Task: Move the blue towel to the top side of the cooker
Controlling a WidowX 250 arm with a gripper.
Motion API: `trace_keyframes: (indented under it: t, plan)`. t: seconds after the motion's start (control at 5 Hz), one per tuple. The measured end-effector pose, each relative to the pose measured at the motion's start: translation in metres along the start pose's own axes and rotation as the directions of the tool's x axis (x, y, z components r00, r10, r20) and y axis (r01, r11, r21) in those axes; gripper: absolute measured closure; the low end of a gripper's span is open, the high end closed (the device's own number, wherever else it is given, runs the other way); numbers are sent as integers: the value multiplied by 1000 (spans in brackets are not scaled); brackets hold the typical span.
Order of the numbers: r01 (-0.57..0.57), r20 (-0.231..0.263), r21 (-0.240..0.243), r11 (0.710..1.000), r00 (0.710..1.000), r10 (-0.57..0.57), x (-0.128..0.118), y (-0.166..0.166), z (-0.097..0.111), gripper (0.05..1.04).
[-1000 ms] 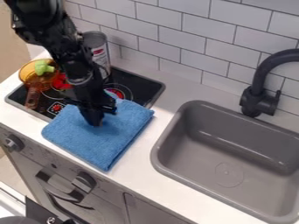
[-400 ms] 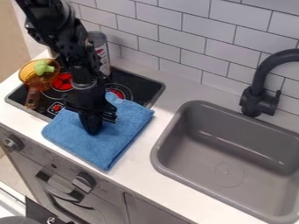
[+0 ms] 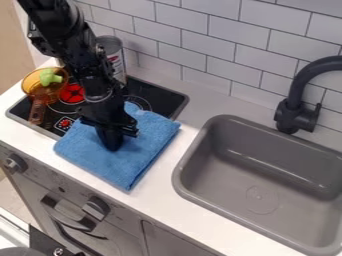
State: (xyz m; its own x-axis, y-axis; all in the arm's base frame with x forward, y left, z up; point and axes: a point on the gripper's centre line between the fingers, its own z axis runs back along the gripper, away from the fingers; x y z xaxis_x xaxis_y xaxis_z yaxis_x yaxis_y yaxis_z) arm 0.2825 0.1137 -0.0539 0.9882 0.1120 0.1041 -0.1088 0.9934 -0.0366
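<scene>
One folded blue towel [image 3: 137, 162] lies left of centre, overlapping the cooker's [image 3: 163, 102] lower right part and the tabletop [image 3: 155, 201]; the tool [image 3: 112, 145] touches it, grip impossible to tell; shifting it to the top side seems unfinished.

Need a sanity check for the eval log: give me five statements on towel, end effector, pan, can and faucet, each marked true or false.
1. The blue towel lies partly on the cooker, partly on the white counter. True.
2. The end effector is over the sink. False: it is down at the towel.
3. The orange pan has a green item in it. True.
4. The can stands in the sink. False: it stands near the cooker's back edge.
5. The faucet is behind the sink. True.
</scene>
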Motion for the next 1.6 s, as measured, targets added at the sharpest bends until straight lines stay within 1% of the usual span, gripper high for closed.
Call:
trace_keyframes:
  t: [0.2,0.4,0.6,0.8,1.0,1.2,1.4,1.6]
  plan:
    - [-28,16,0,1000,999,28,10,-4,-2,1031]
    - [-11,71,35,999,997,8,24,-16,-4,1031]
    - [-3,83,43,999,997,0,30,-19,-5,1031]
    - [1,121,59,998,993,-8,44,-24,-7,1031]
    - [-5,152,62,998,988,-4,61,-25,-8,1031]
    - [-33,166,31,999,986,27,75,-27,-8,1031]
    - [-51,173,18,999,984,47,85,-27,-8,1031]
    - [-40,188,-9,999,981,41,89,-31,-8,1031]
